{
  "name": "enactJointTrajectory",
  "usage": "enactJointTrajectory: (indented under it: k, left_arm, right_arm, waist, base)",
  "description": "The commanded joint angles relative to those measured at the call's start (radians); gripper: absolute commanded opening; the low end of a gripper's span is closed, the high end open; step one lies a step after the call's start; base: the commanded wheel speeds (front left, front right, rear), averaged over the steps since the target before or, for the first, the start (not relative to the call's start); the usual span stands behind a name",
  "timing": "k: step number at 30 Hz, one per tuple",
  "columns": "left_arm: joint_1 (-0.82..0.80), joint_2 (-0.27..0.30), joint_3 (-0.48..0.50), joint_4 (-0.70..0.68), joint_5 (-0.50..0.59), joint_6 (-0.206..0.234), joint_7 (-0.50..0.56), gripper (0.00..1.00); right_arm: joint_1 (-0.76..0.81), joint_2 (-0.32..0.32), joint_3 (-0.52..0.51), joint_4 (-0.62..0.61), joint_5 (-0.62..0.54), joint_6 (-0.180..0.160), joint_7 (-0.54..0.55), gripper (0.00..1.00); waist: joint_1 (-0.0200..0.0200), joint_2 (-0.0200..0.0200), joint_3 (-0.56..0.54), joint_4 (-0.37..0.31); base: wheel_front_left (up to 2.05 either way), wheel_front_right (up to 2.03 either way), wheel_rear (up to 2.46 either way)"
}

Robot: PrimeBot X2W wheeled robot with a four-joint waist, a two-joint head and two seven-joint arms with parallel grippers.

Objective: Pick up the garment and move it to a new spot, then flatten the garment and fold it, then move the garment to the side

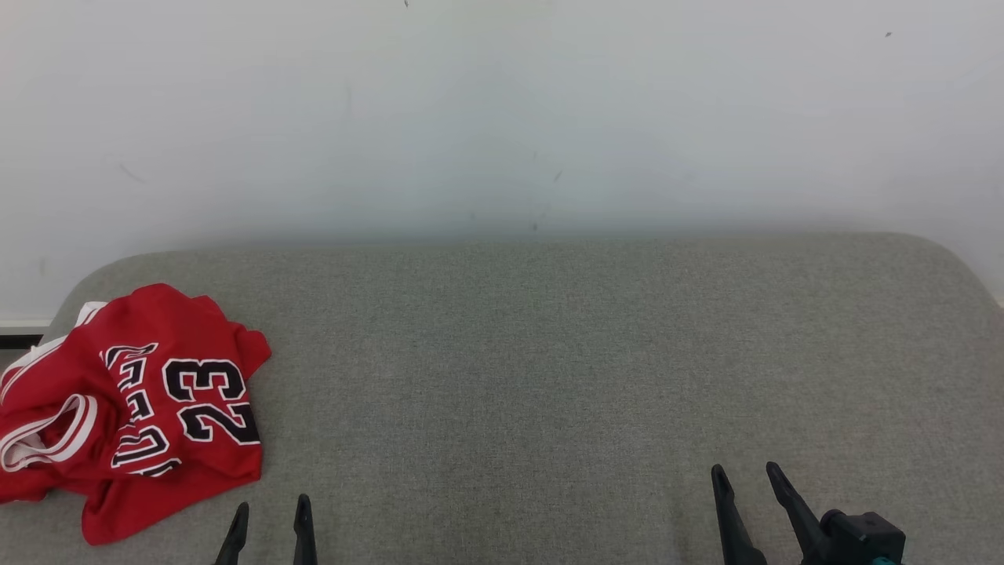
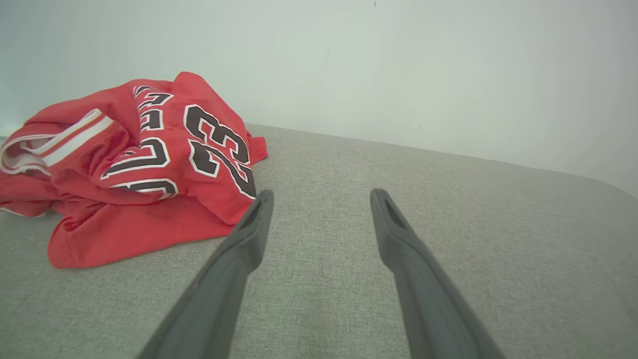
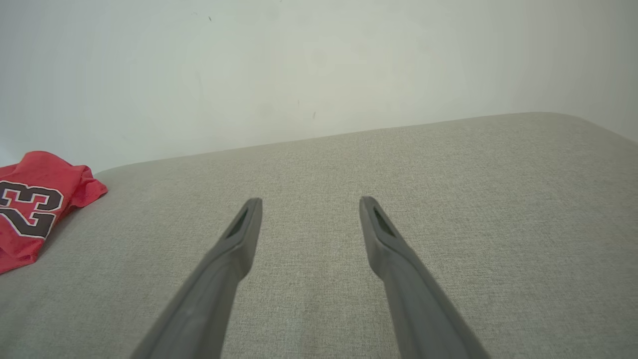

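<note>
Left gripper (image 1: 272,504): jaws gaping wide, holding nothing, near the red jersey (image 1: 149,392).
Right gripper (image 1: 745,468): jaws gaping wide, empty, hovering over the grey cushion (image 1: 549,353).
Left wrist view: showing the jersey's striped trim (image 2: 70,139); right wrist view catching its "23" corner.

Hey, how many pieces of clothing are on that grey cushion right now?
1. A crumpled red jersey numbered 23 lies at the grey cushion's left end, ahead and left of the left gripper. Its folds could hide something smaller.
</note>
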Motion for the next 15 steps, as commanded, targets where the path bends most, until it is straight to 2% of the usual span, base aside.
enactJointTrajectory:
  k: [1,15]
  left_arm:
    - [0.007,0.005,-0.001,0.0,0.021,0.001,-0.009,1.0]
    - [0.014,0.006,-0.002,-0.001,0.089,0.011,-0.027,1.0]
  right_arm:
    - [0.01,-0.001,0.002,-0.006,-0.02,-0.002,-0.009,1.0]
    - [0.016,-0.001,0.004,-0.006,-0.088,-0.002,-0.024,1.0]
  waist:
    - [0.0,0.0,0.0,0.0]
    - [0.0,0.0,0.003,0.007]
  base:
    - [0.0,0.0,0.0]
    - [0.0,0.0,0.0]
